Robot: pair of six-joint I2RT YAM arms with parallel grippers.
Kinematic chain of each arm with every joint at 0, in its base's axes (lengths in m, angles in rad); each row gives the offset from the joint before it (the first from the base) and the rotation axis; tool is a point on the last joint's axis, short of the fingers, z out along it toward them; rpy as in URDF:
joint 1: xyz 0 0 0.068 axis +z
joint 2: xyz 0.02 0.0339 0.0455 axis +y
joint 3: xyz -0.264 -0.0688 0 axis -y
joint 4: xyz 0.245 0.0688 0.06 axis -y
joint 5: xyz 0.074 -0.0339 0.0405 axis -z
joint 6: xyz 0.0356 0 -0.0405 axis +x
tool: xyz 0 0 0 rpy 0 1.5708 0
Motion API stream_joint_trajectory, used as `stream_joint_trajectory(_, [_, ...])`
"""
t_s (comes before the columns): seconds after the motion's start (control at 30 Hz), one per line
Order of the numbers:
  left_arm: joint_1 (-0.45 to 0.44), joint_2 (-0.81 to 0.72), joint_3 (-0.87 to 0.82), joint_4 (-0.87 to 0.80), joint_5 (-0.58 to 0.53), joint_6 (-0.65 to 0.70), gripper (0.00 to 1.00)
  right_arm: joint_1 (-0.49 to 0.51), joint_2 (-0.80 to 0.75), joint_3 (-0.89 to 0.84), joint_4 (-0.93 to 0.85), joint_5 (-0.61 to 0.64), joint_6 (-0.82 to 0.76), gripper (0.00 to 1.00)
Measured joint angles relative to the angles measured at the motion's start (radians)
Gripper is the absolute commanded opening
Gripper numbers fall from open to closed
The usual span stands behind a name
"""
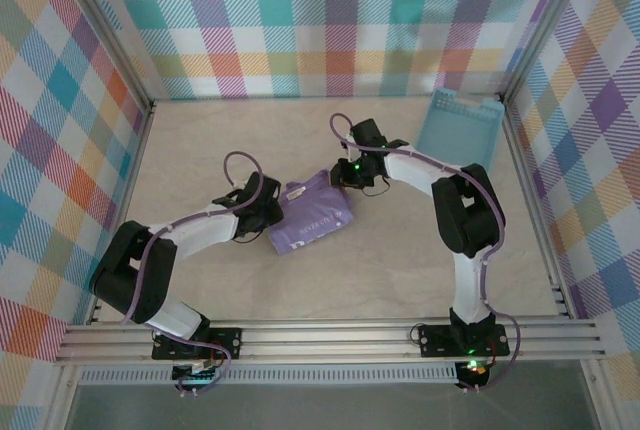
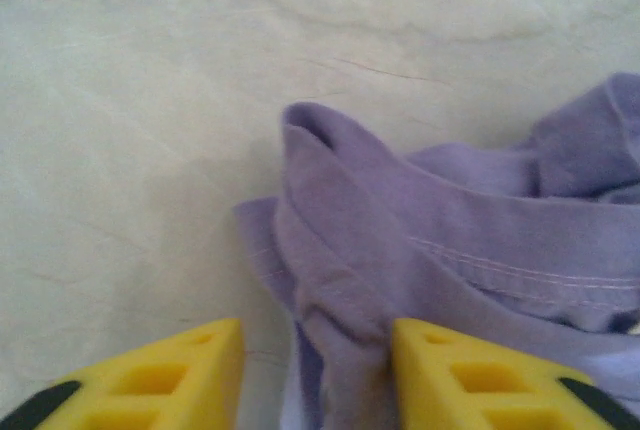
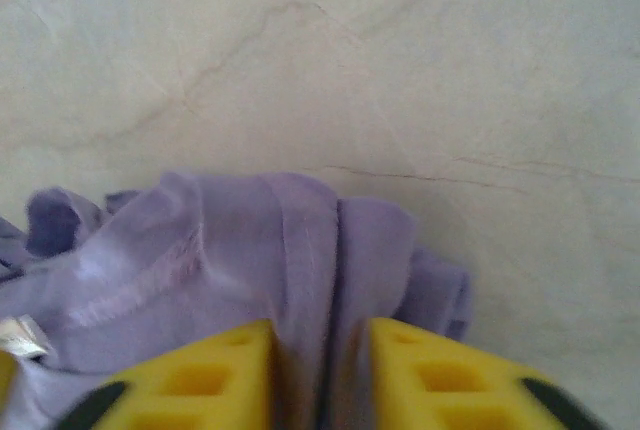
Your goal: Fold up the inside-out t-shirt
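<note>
The lavender t-shirt (image 1: 312,215) lies bunched into a small folded bundle in the middle of the table, pale lettering on top. My left gripper (image 1: 272,205) is at its left edge. In the left wrist view the yellow jaws of this gripper (image 2: 318,370) stand apart around a fold of the t-shirt (image 2: 450,220), which rests against the right finger with table showing beside the left one. My right gripper (image 1: 345,175) is at the bundle's far corner. Its jaws (image 3: 320,370) stand apart with two upright folds of the t-shirt (image 3: 230,250) loose between them.
A light blue slotted basket (image 1: 460,135) leans at the back right corner. Checked walls close off the table at the back and both sides. A metal rail (image 1: 330,335) runs along the near edge by the arm bases.
</note>
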Motion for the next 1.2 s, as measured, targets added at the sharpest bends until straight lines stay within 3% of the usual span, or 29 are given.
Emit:
stream_joint_trajectory(0.13, [0.007, -0.084, 0.031, -0.114, -0.057, 0.004, 0.61, 0.000, -0.062, -0.006, -0.054, 0.058, -0.030, 0.57])
stream_joint_trajectory(0.33, [-0.010, -0.233, 0.072, -0.181, -0.099, 0.021, 0.64, 0.031, -0.302, -0.130, -0.056, 0.081, -0.072, 0.62])
stream_joint_trajectory(0.53, [-0.081, -0.140, 0.076, -0.133, -0.024, 0.032, 0.64, 0.122, -0.309, -0.222, -0.030, 0.120, -0.081, 0.61])
stream_joint_trajectory(0.6, [-0.085, -0.068, 0.084, -0.105, 0.000, 0.032, 0.64, 0.129, -0.266, -0.240, -0.014, 0.140, -0.074, 0.54])
stream_joint_trajectory(0.7, [-0.082, 0.021, 0.093, -0.078, 0.020, 0.029, 0.63, 0.122, -0.201, -0.259, 0.005, 0.159, -0.061, 0.21])
stream_joint_trajectory(0.77, [-0.077, 0.068, 0.100, -0.061, 0.035, 0.028, 0.63, 0.116, -0.160, -0.259, 0.007, 0.177, -0.042, 0.14])
stream_joint_trajectory(0.83, [-0.072, 0.098, 0.103, -0.040, 0.051, 0.028, 0.63, 0.112, -0.143, -0.273, 0.025, 0.181, -0.019, 0.14])
stream_joint_trajectory(0.93, [-0.071, 0.105, 0.109, -0.030, 0.060, 0.029, 0.63, 0.105, -0.152, -0.311, 0.066, 0.170, 0.006, 0.21])
stream_joint_trajectory(1.03, [-0.071, 0.101, 0.129, -0.048, 0.046, 0.035, 0.63, 0.102, -0.166, -0.325, 0.074, 0.166, 0.018, 0.37])
stream_joint_trajectory(1.2, [-0.095, 0.011, 0.176, -0.193, -0.077, 0.038, 0.64, 0.097, -0.241, -0.328, 0.015, 0.188, 0.003, 0.49])
